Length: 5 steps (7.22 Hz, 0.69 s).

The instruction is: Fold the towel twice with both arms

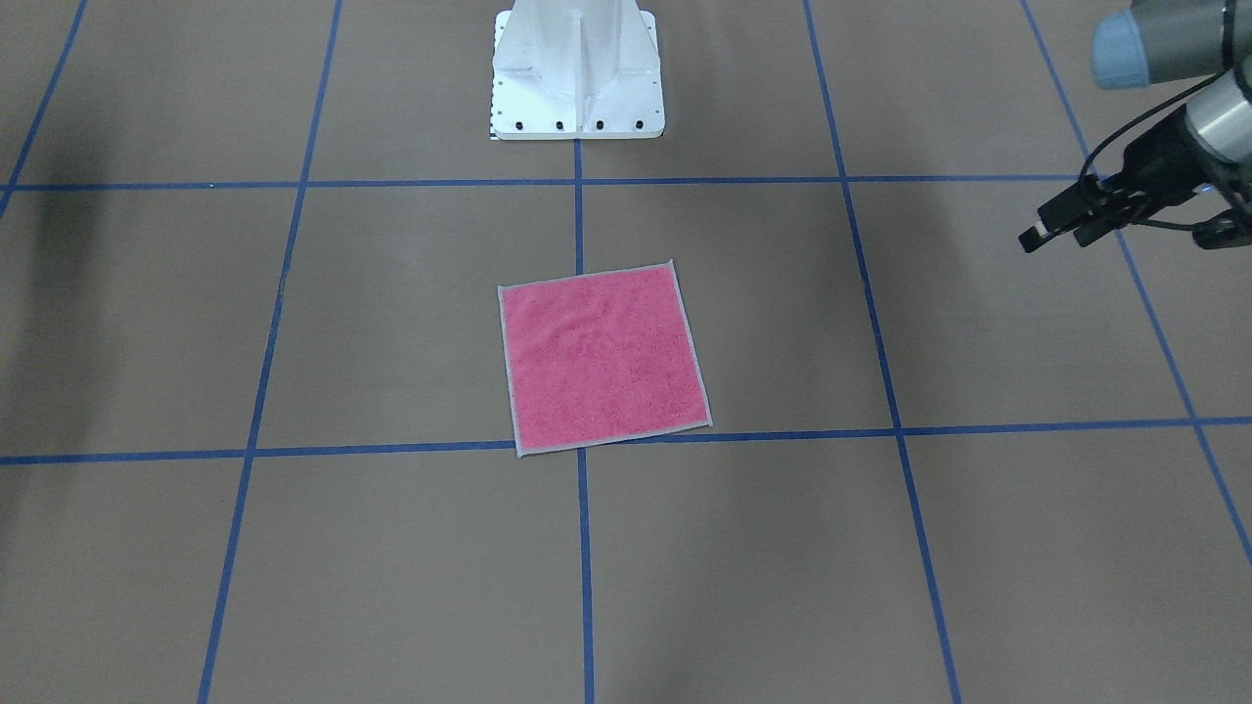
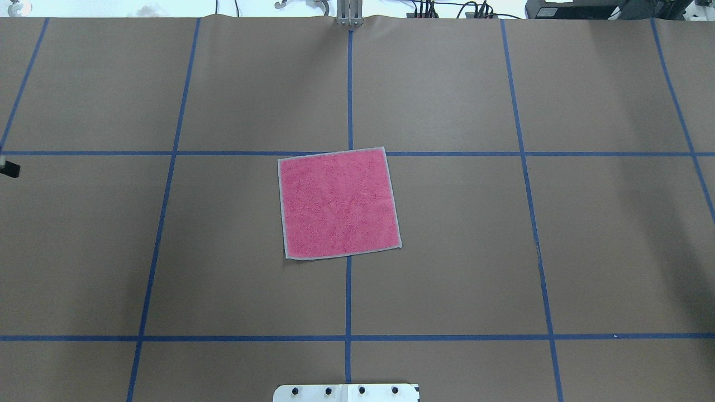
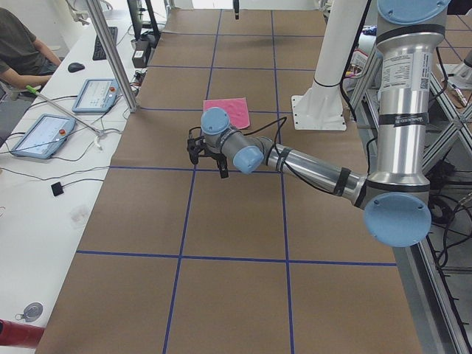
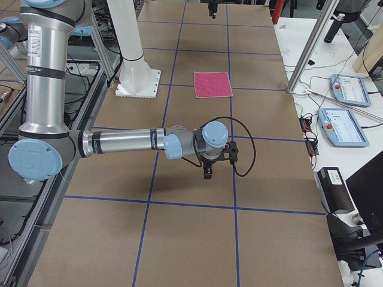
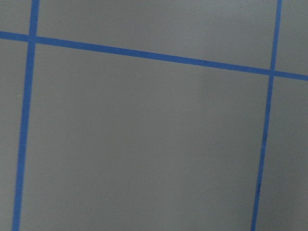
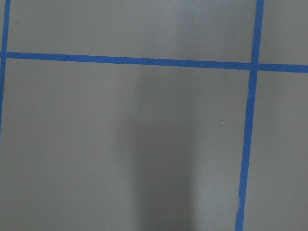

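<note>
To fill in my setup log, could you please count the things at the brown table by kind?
Pink towel: 1
Robot arms: 2, the left arm and the right arm
White pedestal: 1
Total: 4

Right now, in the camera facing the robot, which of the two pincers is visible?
The left pincer, at that view's right edge, away from the pink towel. The right pincer shows only in side views.
</note>
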### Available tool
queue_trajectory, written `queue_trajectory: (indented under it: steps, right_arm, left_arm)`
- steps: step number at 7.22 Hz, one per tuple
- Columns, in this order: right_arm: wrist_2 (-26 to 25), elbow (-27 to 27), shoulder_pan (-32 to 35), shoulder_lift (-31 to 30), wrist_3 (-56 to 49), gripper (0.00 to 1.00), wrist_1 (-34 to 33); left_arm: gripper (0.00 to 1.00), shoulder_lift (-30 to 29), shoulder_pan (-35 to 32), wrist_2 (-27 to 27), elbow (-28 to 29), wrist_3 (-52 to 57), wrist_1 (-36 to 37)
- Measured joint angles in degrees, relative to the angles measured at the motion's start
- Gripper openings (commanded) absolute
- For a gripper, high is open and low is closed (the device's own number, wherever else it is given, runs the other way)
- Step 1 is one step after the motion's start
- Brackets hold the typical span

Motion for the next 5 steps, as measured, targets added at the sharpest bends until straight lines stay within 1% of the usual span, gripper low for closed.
queue_trajectory:
  steps: [1, 3, 4, 5]
  right_arm:
    - [-0.1, 0.0, -2.3, 1.5, 8.2, 1.0, 3.6]
    - [-0.8, 0.1, -9.3, 5.6, 26.5, 1.0, 11.2]
    - [-2.2, 0.3, -12.9, 8.1, 34.7, 1.0, 13.9]
    - [-5.1, 0.8, -17.1, 10.0, 41.9, 1.0, 16.0]
  left_arm:
    - [1.0, -3.1, 4.0, 3.6, -0.6, -8.3, -0.6]
    - [1.0, -8.2, 11.0, 9.6, -1.4, -20.1, -1.1]
    - [1.0, -9.6, 15.0, 14.3, -2.1, -25.2, -1.2]
    - [1.0, -11.1, 19.5, 19.2, -3.0, -30.8, -1.2]
